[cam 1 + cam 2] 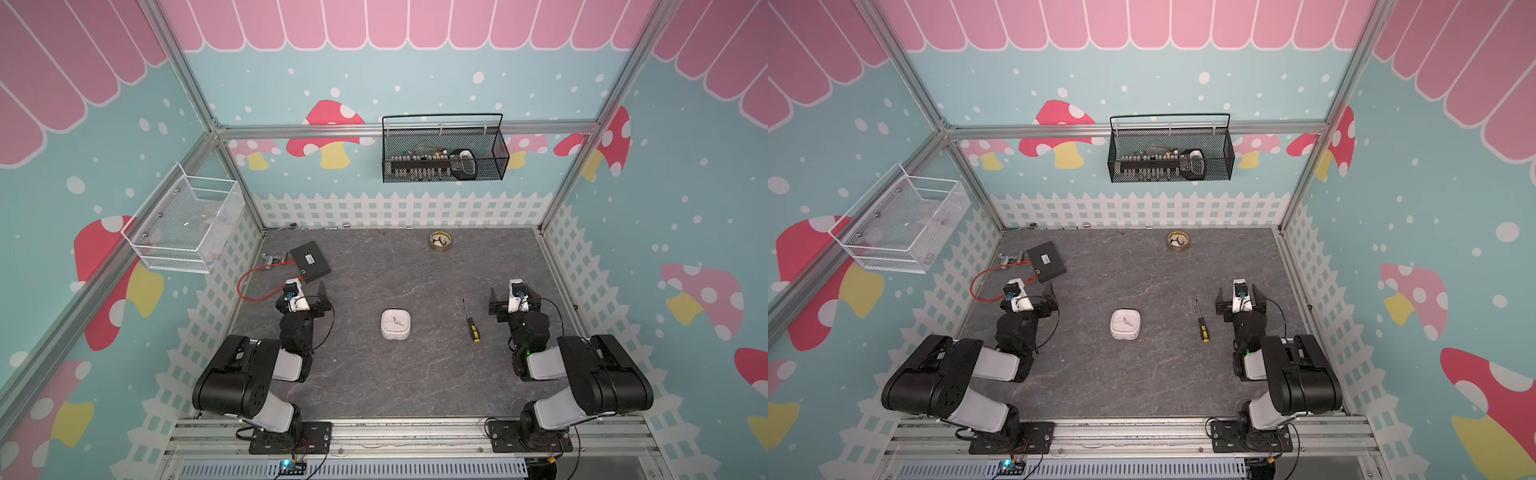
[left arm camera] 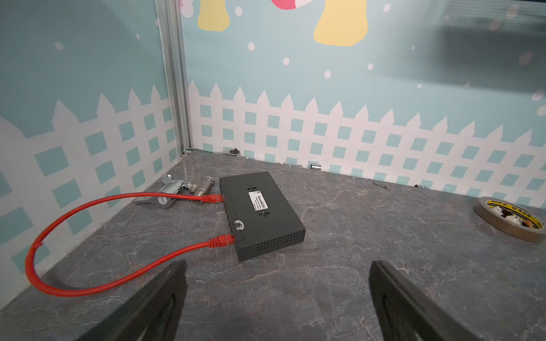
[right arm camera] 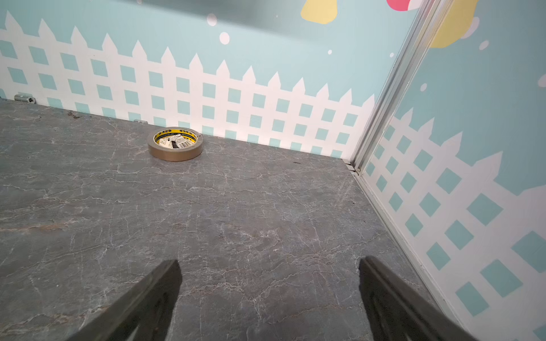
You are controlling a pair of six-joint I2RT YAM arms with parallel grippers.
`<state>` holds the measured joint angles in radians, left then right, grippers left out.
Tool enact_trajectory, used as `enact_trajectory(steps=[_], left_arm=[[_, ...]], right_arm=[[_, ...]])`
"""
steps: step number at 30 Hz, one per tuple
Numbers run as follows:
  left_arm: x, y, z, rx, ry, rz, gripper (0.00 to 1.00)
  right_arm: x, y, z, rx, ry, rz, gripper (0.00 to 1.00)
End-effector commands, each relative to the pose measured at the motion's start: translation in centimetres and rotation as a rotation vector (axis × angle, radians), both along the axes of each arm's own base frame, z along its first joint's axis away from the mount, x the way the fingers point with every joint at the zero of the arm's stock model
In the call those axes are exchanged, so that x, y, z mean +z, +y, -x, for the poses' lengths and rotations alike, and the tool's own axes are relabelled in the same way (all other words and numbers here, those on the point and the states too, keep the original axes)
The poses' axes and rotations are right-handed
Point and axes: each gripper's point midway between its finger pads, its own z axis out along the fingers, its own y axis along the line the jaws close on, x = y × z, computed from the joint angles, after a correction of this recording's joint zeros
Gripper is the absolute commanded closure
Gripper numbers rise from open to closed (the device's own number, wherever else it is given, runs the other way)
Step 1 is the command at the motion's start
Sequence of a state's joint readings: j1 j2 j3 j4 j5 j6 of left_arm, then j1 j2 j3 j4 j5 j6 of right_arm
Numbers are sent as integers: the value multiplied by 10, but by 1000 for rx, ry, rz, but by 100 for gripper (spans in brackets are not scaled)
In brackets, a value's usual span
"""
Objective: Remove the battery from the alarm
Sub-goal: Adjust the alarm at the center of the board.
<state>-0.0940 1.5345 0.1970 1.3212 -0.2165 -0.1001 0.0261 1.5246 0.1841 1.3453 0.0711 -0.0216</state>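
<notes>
Both top views: the small white rounded-square plastic alarm (image 1: 395, 324) (image 1: 1125, 324) lies face up in the middle of the grey marbled tabletop (image 1: 374, 386), between the two arms and well apart from both. A black-and-yellow-handled screwdriver (image 1: 471, 322) lies to its right, nearer the right arm. The left end effector (image 1: 303, 297) and right end effector (image 1: 514, 297) hover out at the sides, each spread wide with nothing in it. So I'd say nothing's started yet. The battery isn't visible anywhere; presumably it sits in the back of the alarm, which faces down. The next move probably calls for flipping the alarm so the back comes up, and the screwdriver hints at a cover to deal with first.

Left wrist view: jaws wide apart and empty over bare tabletop, pointing at a flat black box (image 2: 263, 212) with a looped red cable (image 2: 88, 212) plugged in. The alarm's out of frame.

Right wrist view: same deal, jaws wide and holding nothing, looking toward a roll of brown tape (image 3: 175, 144) near the far wall. No alarm here either, and from above its face is too small to read.
</notes>
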Motion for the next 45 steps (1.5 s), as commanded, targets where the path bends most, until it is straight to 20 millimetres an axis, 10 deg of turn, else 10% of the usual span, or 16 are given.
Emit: enact_trajectory(steps=[1, 35, 45], left_arm=[[6, 1, -2, 8, -20, -9, 1], [14, 3, -1, 30, -34, -10, 2], [100, -16, 13, 108, -34, 144, 6]], right_arm=[[4, -2, -3, -11, -11, -7, 1], [5, -2, -3, -9, -16, -8, 1], [130, 15, -19, 44, 45, -202, 10]])
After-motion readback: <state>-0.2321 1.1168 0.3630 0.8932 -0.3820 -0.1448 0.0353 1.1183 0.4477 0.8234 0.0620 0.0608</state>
